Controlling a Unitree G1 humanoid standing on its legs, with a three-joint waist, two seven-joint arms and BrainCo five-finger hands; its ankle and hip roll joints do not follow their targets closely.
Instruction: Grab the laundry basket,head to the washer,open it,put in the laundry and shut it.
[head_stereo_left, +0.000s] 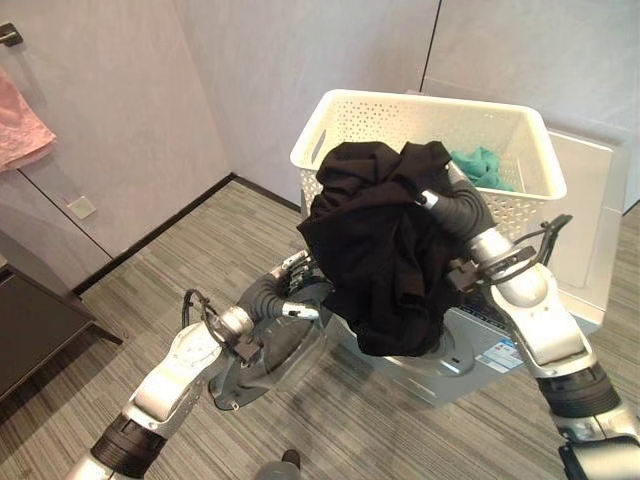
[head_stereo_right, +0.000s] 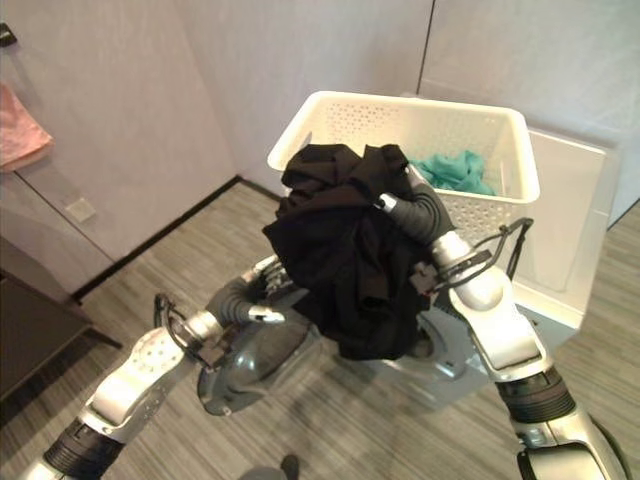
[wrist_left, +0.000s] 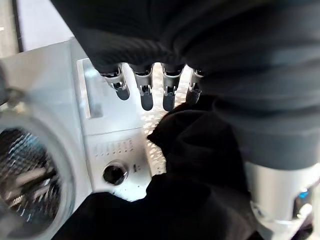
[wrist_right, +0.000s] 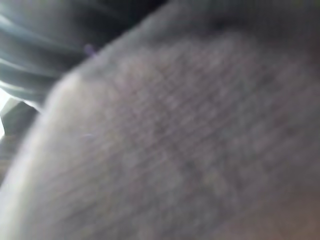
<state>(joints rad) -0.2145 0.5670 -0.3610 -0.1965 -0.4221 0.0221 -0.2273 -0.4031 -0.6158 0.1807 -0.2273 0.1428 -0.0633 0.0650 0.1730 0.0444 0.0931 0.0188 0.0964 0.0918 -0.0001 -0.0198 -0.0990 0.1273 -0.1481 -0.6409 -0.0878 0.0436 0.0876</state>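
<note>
A black garment (head_stereo_left: 380, 250) hangs bunched in the air in front of the white laundry basket (head_stereo_left: 400, 100), which stands on top of the washer (head_stereo_left: 480, 355). My right hand (head_stereo_left: 450, 200) reaches into the garment from the right, and the cloth hides its fingers. A teal cloth (head_stereo_left: 480, 165) lies inside the basket. The washer's round door (head_stereo_left: 265, 365) hangs open at the lower left, and the drum (wrist_left: 25, 170) shows in the left wrist view. My left hand (head_stereo_left: 293, 268) is by the door opening under the garment, its fingers (wrist_left: 146, 95) straight and holding nothing.
The washer's control knob (wrist_left: 115, 173) sits beside the drum opening. A pink towel (head_stereo_left: 20, 125) hangs on the left wall above a dark cabinet (head_stereo_left: 30, 330). Striped floor stretches between the cabinet and the washer.
</note>
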